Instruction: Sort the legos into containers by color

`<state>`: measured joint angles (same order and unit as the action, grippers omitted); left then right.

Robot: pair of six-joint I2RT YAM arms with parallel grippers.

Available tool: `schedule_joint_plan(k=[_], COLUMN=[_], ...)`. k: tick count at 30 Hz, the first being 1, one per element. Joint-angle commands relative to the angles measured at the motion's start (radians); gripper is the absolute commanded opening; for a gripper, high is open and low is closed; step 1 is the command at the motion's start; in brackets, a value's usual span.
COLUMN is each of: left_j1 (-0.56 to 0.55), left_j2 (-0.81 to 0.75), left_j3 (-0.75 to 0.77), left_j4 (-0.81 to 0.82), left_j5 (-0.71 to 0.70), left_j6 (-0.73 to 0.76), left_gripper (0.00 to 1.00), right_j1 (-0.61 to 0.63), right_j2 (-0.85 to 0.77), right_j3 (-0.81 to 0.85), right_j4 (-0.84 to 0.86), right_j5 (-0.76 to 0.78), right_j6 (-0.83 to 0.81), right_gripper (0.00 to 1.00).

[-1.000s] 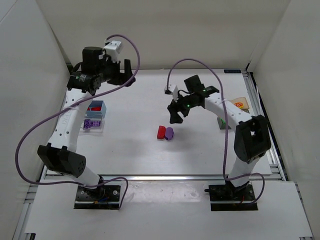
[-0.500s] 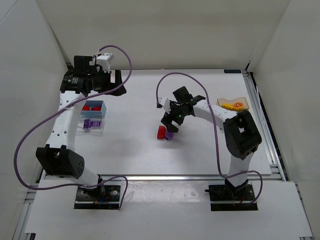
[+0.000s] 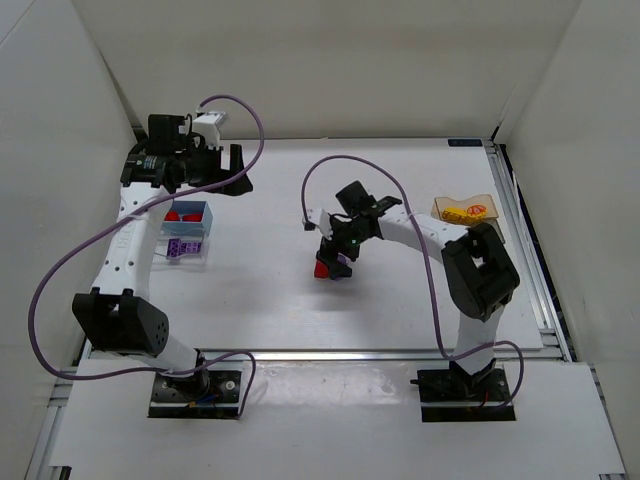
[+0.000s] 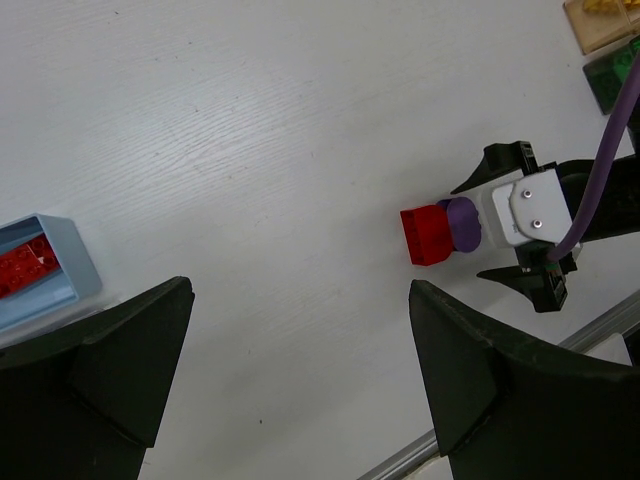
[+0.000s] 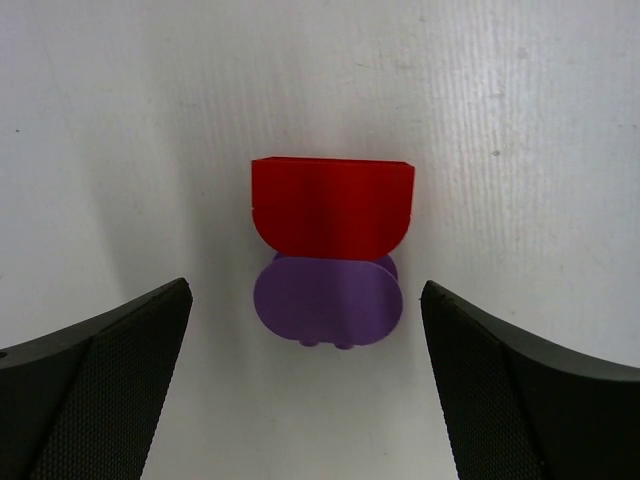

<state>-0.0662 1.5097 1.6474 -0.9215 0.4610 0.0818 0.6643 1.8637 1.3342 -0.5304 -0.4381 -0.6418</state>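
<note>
Two loose pieces lie on the white table (image 3: 260,300): one red plastic lego block (image 5: 332,205) and, touching it, one purple rounded plastic lego block (image 5: 328,305). The right gripper (image 3: 338,258) hangs directly over the purple block with its jaws spread wide, one finger on each side of the pair, touching neither. Far left of the red block sit one blue open-top box (image 3: 203,207) holding red pieces and one clear box (image 3: 196,256) holding purple ones. The left gripper (image 3: 225,170) is above them, jaws wide apart and empty. Far right of the red block sit one tan translucent box (image 3: 465,208) and one dark greenish box (image 4: 612,80).
</note>
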Motion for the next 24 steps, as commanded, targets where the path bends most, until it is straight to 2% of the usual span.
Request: schedule_joint_plan(k=[1, 16, 20, 21, 23, 24], left_j1=[0.005, 0.009, 0.011, 0.011, 0.012, 0.012], left_j2=[-0.029, -0.011, -0.013, -0.011, -0.008, -0.003], left_j3=[0.0, 0.006, 0.002, 0.0, -0.001, -0.003], left_j4=[-0.008, -0.022, -0.025, -0.025, -0.025, -0.027], left_j5=[0.025, 0.011, 0.001, 0.001, 0.002, 0.002], left_j6=[0.007, 0.006, 0.009, 0.007, 0.003, 0.001], left_gripper=[0.99, 0.99, 0.99, 0.99, 0.99, 0.99], right_j1=[0.018, 0.06, 0.055, 0.057, 0.055, 0.057], right_j2=[0.018, 0.118, 0.13, 0.132, 0.135, 0.135], right_j3=[0.005, 0.016, 0.017, 0.019, 0.023, 0.025], right_j4=[-0.014, 0.056, 0.079, 0.081, 0.09, 0.093], right_j5=[-0.039, 0.036, 0.039, 0.039, 0.042, 0.044], right_j6=[-0.021, 0.016, 0.03, 0.031, 0.036, 0.036], right_gripper=[0.99, 0.97, 0.82, 0.71, 0.63, 0.55])
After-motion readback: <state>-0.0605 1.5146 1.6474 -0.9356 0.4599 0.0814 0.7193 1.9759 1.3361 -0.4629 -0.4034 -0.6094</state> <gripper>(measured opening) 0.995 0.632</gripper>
